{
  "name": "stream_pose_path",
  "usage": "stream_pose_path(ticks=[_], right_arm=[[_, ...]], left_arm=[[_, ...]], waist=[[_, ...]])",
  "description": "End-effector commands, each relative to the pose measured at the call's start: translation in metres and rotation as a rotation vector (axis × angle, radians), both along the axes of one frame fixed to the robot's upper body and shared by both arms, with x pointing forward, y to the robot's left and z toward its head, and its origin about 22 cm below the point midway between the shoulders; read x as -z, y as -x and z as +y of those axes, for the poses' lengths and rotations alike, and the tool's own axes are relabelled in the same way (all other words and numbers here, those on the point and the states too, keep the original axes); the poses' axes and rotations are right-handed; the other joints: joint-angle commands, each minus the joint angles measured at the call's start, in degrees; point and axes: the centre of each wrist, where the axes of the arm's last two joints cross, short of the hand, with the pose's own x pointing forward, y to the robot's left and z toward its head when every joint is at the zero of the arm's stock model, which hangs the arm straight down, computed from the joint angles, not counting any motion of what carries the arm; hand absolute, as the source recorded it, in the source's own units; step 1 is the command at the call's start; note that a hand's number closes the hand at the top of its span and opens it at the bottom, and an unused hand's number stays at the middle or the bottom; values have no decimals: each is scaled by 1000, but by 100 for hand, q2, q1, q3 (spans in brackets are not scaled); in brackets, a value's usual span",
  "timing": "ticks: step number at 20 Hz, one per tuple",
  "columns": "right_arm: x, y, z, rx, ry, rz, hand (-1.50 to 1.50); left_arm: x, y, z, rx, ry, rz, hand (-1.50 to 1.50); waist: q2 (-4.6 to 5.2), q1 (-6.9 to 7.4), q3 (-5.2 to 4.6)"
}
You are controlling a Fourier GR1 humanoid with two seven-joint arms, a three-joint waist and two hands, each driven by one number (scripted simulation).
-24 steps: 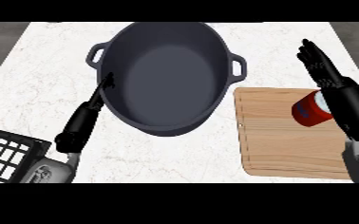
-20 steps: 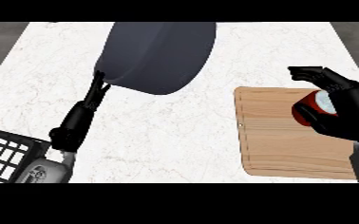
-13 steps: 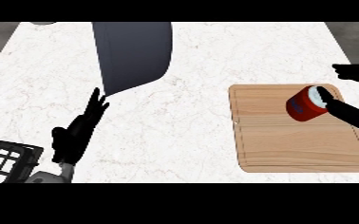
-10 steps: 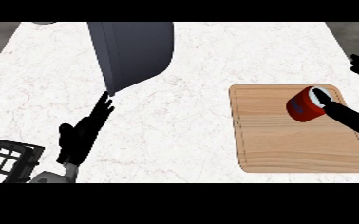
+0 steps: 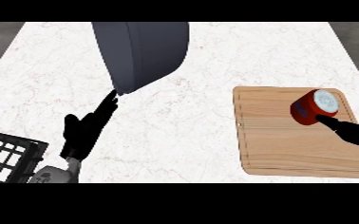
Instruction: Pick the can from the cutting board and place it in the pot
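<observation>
You're at the pick: the red cylindrical can (image 5: pixel 315 107) stands on the wooden cutting board (image 5: pixel 280 142) at the tabletop's right edge, your right hand (image 5: pixel 341 129) touching it, fingers unreadable. Left hand (image 5: pixel 88 130), fingers straight, touches the tipped dark grey pot (image 5: pixel 144 52); right it next.

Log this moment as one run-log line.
can: upright on cutting board | right robot hand: touching can | pot: tipped on edge | left robot hand: open, fingertips at pot
</observation>
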Motion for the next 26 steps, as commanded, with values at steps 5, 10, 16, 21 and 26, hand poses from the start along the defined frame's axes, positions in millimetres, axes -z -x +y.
stream_pose_path(ticks=[5, 10, 16, 21, 26], right_arm=[[-61, -21, -6, 21, -136, 248, -150], [-5, -30, -10, -79, -163, 489, -150], [20, -47, -15, -128, -77, 674, -150], [53, -49, -36, -82, -49, 654, -150], [59, -21, -64, -54, -46, 587, -150]], left_arm=[[-7, 0, 9, 14, -3, 40, 0], [3, 0, -21, -2, -11, 24, 0], [11, -4, 10, 3, 2, 27, 0], [4, -4, -20, 10, 3, 33, 0], [1, -2, 0, 20, 13, 35, 0]], waist=[[17, 108, -2], [20, 94, 7], [29, 89, 1], [22, 69, 3], [17, 50, 2]])
